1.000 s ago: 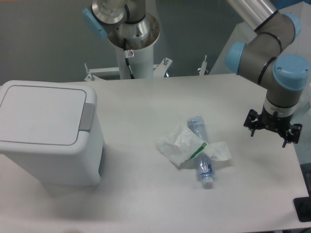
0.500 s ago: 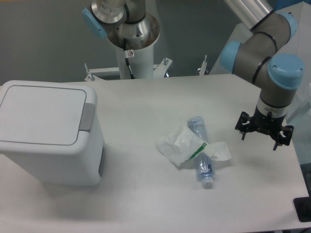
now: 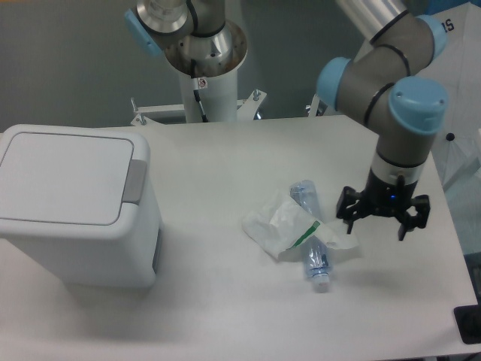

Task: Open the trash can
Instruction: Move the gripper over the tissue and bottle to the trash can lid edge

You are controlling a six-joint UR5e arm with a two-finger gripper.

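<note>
Nearer the bottle (image 3: 312, 233): end effector (image 3: 382, 220).

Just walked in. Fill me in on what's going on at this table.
A single robot arm is working over a white table. Its gripper hangs open and empty on the right side, just right of a crumpled plastic bottle with white paper draped across it. The trash can stands at the far left with its lid shut flat and the grey push-button tab untouched. So the can is not yet opened, and the gripper is well away from it.
</note>
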